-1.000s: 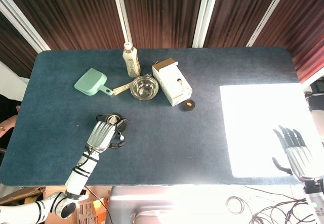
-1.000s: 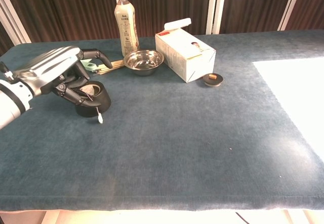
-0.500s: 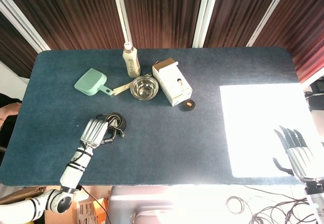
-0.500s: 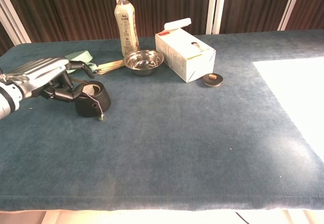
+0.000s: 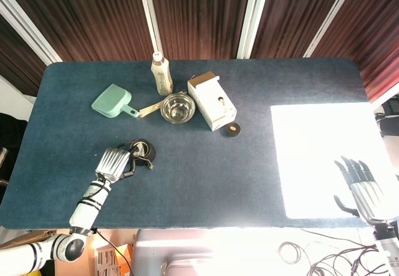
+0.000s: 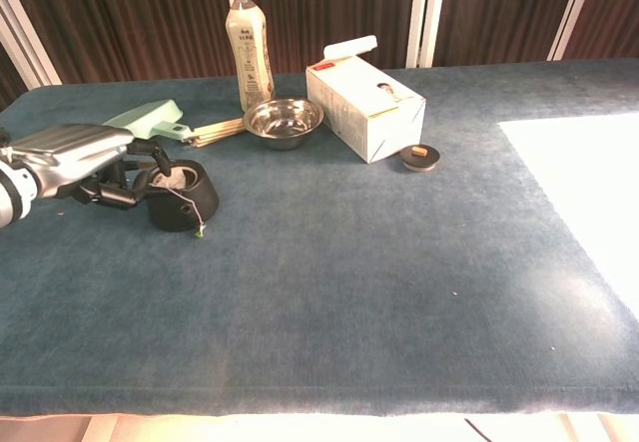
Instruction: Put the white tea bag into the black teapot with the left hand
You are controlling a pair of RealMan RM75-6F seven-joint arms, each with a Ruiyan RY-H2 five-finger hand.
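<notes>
The black teapot (image 5: 143, 149) (image 6: 184, 197) stands on the blue table at the front left. Inside it lies the white tea bag (image 6: 181, 174); its string runs over the pot's side to a small green tag (image 6: 199, 230) on the table. My left hand (image 5: 113, 162) (image 6: 78, 153) hovers low at the left of the pot, fingers nearly closed and reaching over its rim, holding nothing. At the table's front right edge my right hand (image 5: 362, 187) hovers with fingers spread and nothing in it; only the head view shows it.
Behind the teapot lie a green dustpan (image 6: 150, 118), wooden sticks (image 6: 215, 131), a steel bowl (image 6: 284, 121), a tea bottle (image 6: 250, 51), a white carton (image 6: 364, 108) and a small black lid (image 6: 420, 156). Bright sunlight (image 5: 327, 157) covers the table's right part.
My left hand has pulled back from above the teapot toward the left and lowered. The tea bag stayed in the pot, its string now hanging free over the side.
</notes>
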